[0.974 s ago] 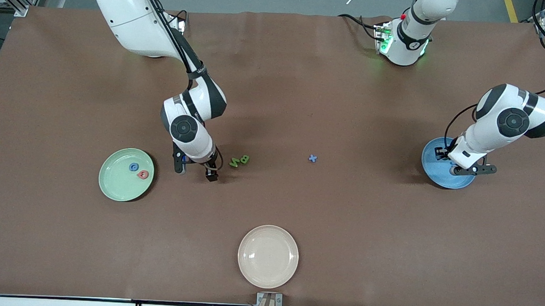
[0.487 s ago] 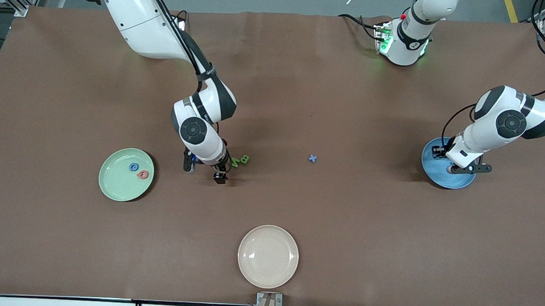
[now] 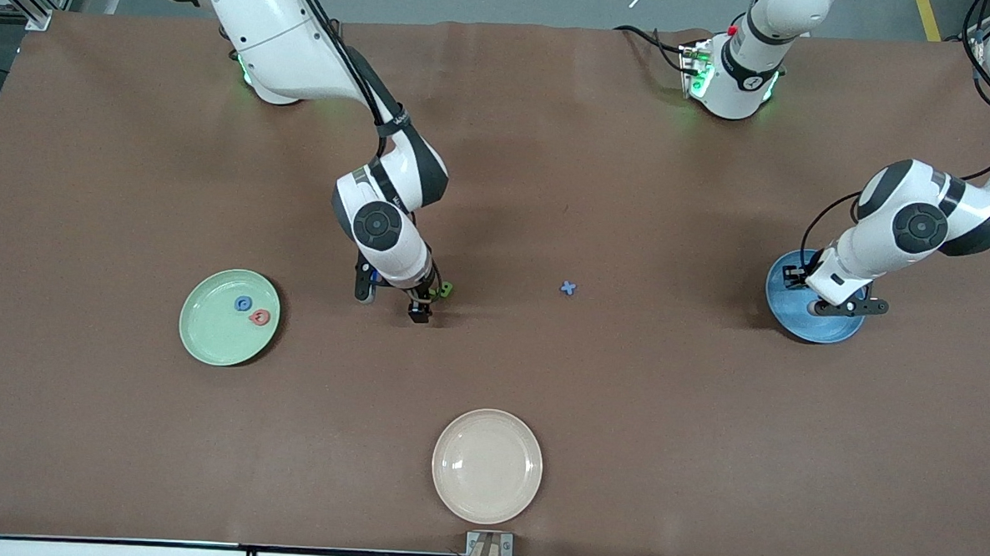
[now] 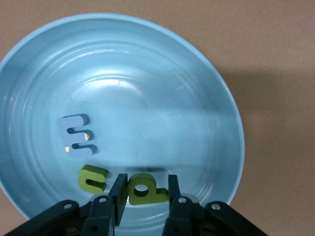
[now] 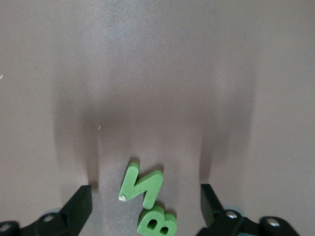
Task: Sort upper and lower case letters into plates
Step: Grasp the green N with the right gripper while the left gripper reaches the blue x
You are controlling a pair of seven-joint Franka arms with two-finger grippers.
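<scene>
The green plate (image 3: 229,317) lies on the brown surface (image 3: 623,401) toward the right arm's end. In it a blue G (image 3: 243,304) sits beside a red Q (image 3: 261,317), the Q at about four o'clock from the G and just touching it.

Near the table's middle, the right gripper (image 3: 421,301) hangs low over two green capitals. In the right wrist view its fingers (image 5: 74,209) are spread wide, released, with the N (image 5: 141,185) and the B (image 5: 156,222) between them, flat on the surface; the two letters touch and neither finger touches them. In the front view most of the B (image 3: 443,290) and a bit of the N show past the gripper.

A cream plate (image 3: 487,466) sits nearest the front camera, at six o'clock from the letters and well apart from them.

The blue x (image 3: 568,288) lies alone on the surface between the two arms.

Toward the left arm's end is the blue plate (image 3: 818,330), with the left gripper (image 3: 836,303) low over it. In the left wrist view its fingers (image 4: 118,194) stand to either side of the green p (image 4: 143,188); whether they pinch it I cannot tell. The green n (image 4: 92,178) lies just beside the p, the blue m (image 4: 76,135) near the n, all inside the plate (image 4: 197,88).
</scene>
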